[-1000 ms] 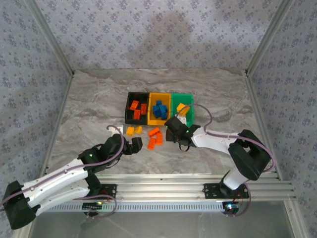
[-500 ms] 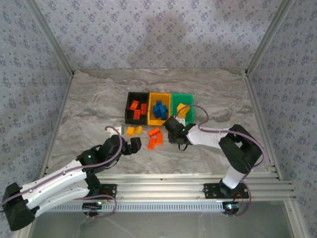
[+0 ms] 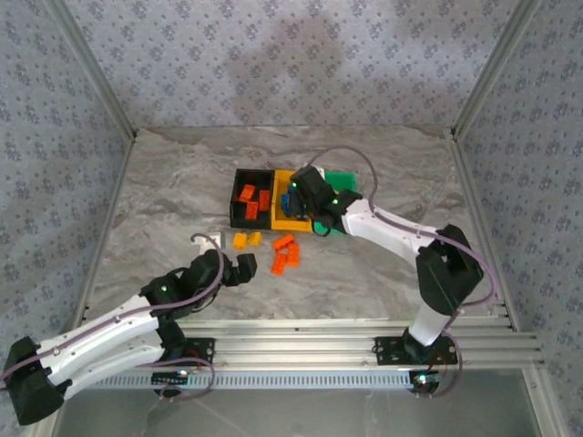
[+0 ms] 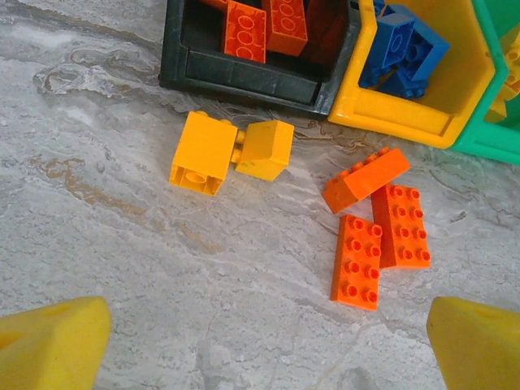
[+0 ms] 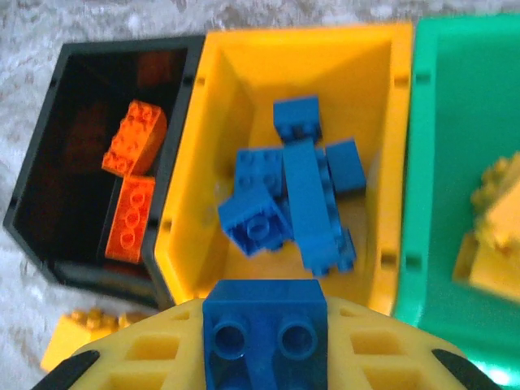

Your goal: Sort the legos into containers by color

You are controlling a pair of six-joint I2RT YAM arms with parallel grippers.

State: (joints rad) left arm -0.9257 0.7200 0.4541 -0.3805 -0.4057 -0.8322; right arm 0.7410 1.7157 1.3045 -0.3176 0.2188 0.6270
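My right gripper (image 5: 264, 357) is shut on a blue brick (image 5: 264, 325) and hovers over the near edge of the yellow-orange bin (image 5: 213, 106), which holds several blue bricks (image 5: 305, 203). The black bin (image 5: 36, 207) holds red-orange bricks (image 5: 134, 138). The green bin (image 5: 455, 122) holds yellow-orange bricks (image 5: 496, 236). My left gripper (image 4: 264, 345) is open above bare table, short of the loose bricks. Two yellow-orange bricks (image 4: 203, 150) lie in front of the black bin. Three red-orange bricks (image 4: 357, 260) lie right of them.
The three bins stand in a row at mid table, with the black bin (image 3: 235, 196) on the left and the green bin (image 3: 344, 176) on the right. The right arm (image 3: 392, 232) reaches across the table from the right. Patterned walls enclose the marble tabletop (image 3: 164, 200).
My right gripper has risen from the table in front of the bins and swung back over the yellow-orange bin with the blue brick. The left arm has barely moved.
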